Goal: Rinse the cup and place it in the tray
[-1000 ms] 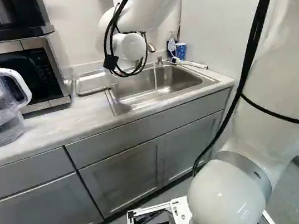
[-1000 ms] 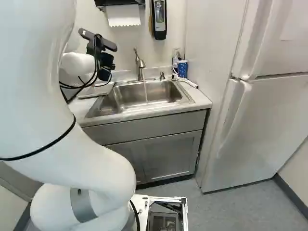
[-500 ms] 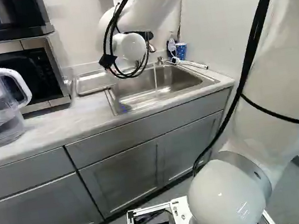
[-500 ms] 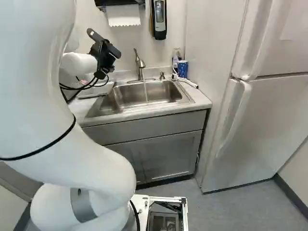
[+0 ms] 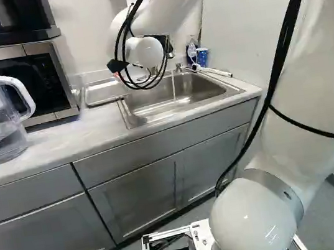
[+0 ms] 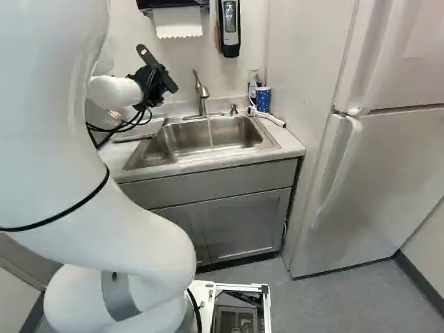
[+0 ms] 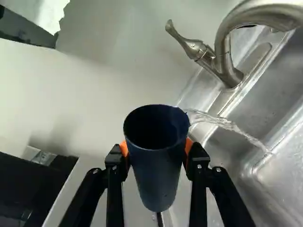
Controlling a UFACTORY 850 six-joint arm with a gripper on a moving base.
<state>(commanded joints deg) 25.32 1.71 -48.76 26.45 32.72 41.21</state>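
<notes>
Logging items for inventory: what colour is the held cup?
The cup is dark blue, shown best in the wrist view.

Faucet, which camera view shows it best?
Right base view: the faucet shows whole, down to its base. Wrist view: closer, but its outer end is cut off. Left base view: mostly hidden behind the arm.

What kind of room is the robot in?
It looks like a kitchen: there's a sink with water running from its faucet, a microwave oven on the counter, and a refrigerator.
</notes>
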